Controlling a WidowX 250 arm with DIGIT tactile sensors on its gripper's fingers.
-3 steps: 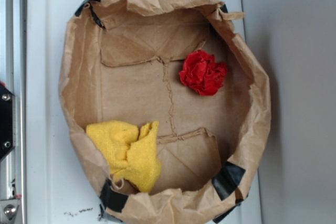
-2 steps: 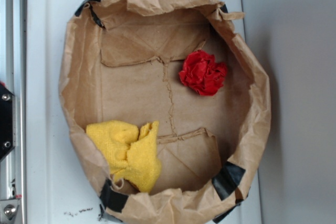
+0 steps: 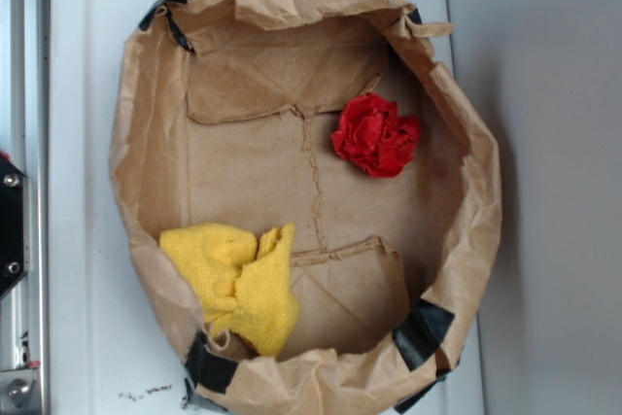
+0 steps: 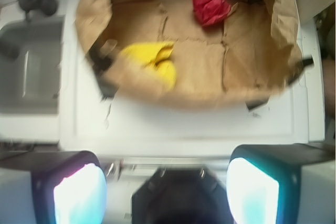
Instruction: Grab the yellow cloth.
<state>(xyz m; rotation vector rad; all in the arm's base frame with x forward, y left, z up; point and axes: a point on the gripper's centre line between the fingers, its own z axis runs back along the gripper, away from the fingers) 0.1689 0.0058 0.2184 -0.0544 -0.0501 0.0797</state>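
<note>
Inside the brown paper bag [image 3: 466, 240], against its near-left wall, I see the yellow cloth [image 3: 238, 284]; the red cloth [image 3: 376, 135] lies well apart. My gripper [image 4: 167, 190] hangs outside the bag, jaws wide.

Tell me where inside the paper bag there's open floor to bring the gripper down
The widest bare patch is the middle and upper left of the paper bag floor, between the yellow cloth and the red cloth. A smaller free patch lies at the lower right, below the red cloth. It is crowded at the lower left, where the yellow cloth sits against the bag wall.
</note>
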